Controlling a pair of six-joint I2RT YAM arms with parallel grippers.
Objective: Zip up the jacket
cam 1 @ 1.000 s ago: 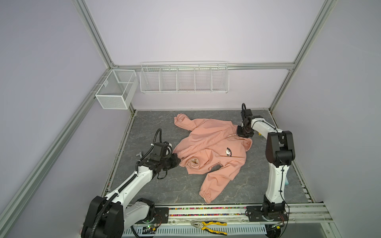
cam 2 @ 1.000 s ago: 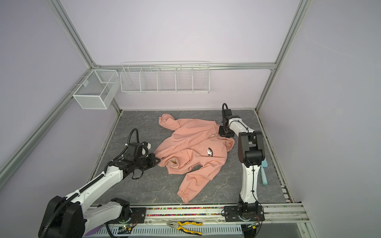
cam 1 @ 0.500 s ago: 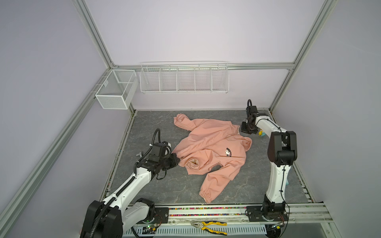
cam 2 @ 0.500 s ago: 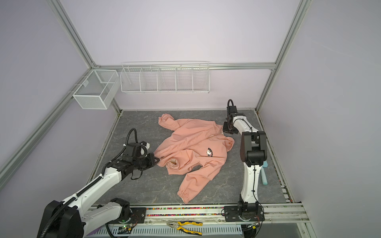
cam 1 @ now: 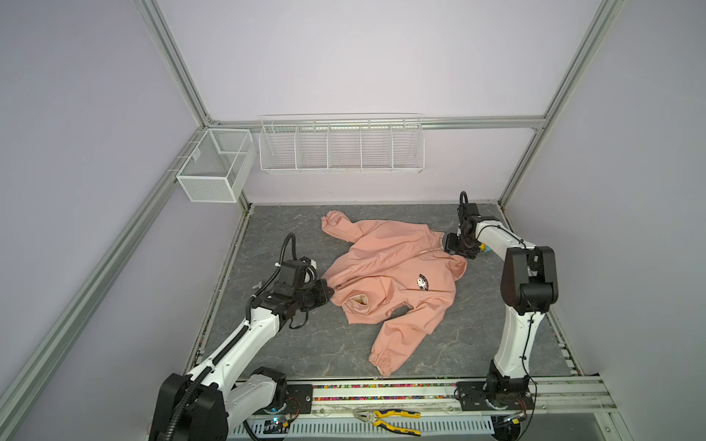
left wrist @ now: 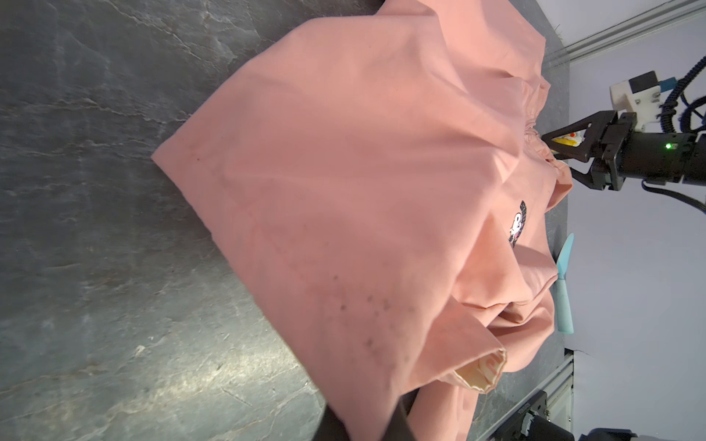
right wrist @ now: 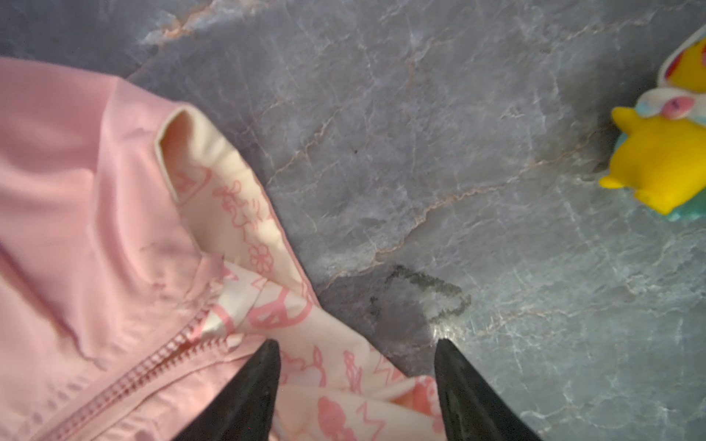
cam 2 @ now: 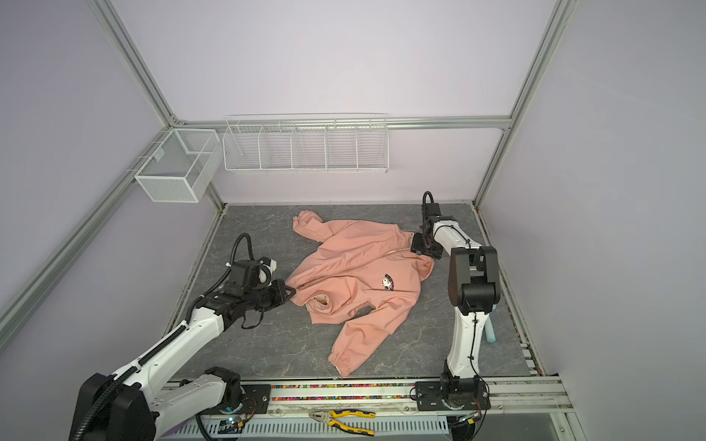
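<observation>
1. I see the salmon-pink fabric jacket (cam 1: 389, 275) spread front-up mid-way across the grey marble-pattern bench (cam 1: 290, 343).
2. My left end effector (cam 1: 329, 292) is clamped on the jacket's hem corner, at the zipper's lower end.
3. My right end effector (right wrist: 355, 347) has its jaws wide over the collar's cream patterned lining, gripping nothing.
4. A yellow rubber toy (right wrist: 661, 164) lies near the collar, apart from it.

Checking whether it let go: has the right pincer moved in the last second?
Yes. In a top view the right pincer has shifted slightly right, toward the back-right frame post, and now stands open at the collar of the jacket.
</observation>
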